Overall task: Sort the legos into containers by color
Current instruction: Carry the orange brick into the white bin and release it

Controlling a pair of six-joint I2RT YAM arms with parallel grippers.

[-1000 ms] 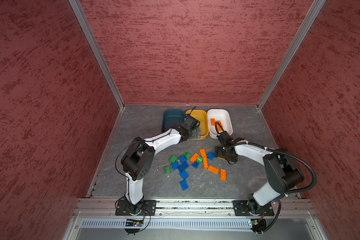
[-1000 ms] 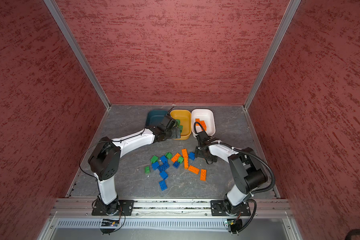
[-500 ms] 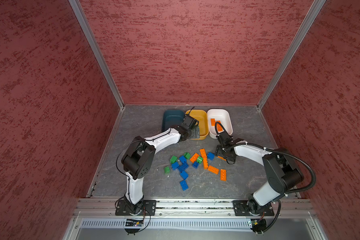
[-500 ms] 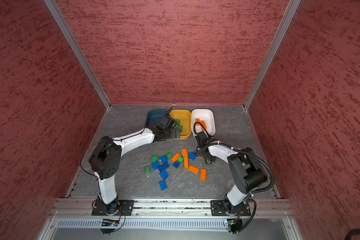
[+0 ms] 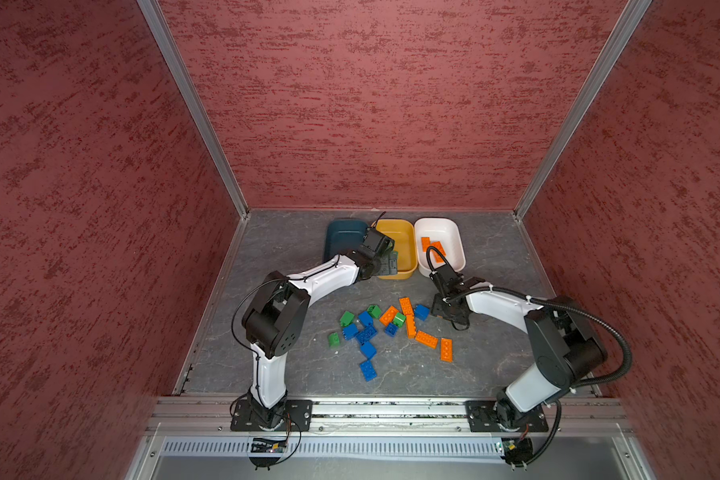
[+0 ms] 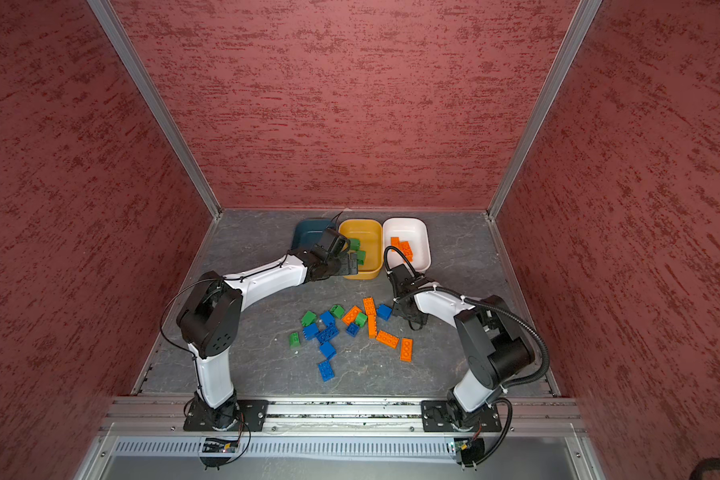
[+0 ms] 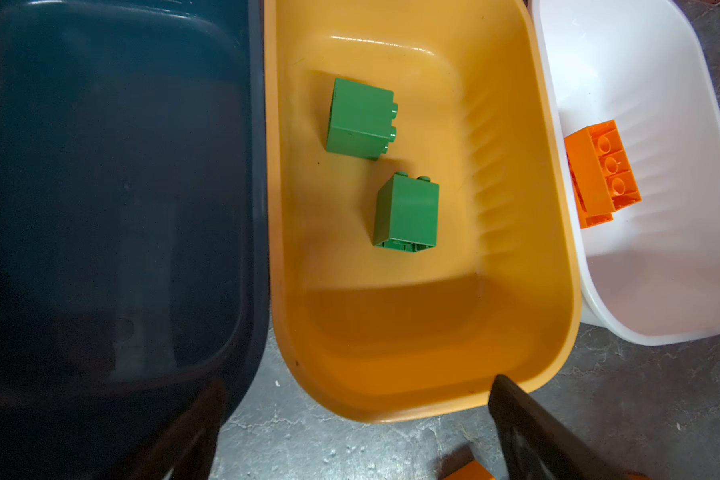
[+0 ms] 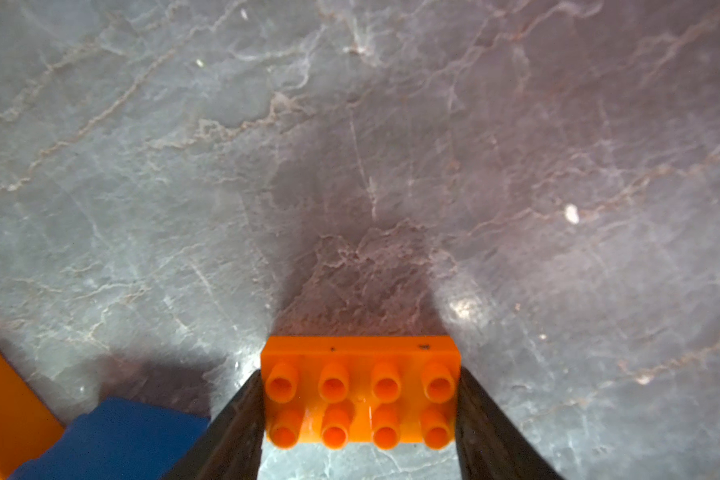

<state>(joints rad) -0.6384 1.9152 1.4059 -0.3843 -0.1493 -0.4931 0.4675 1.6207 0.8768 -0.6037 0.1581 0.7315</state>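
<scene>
Right tool (image 8: 360, 374) closed onto orange brick (image 8: 360, 399) at pile's (image 5: 366, 332) 3 o'clock, grasping it; white tub (image 5: 452, 232) seemed next. Left tool (image 7: 356, 384) hung released.

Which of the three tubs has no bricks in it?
The dark teal-blue plastic tub: the mustard yellow tub holds green bricks, the white tub orange bricks.

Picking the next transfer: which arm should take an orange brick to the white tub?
Right. The right gripper grips an orange brick on the table, near the white tub; the left gripper hangs open, empty, at the yellow tub.
</scene>
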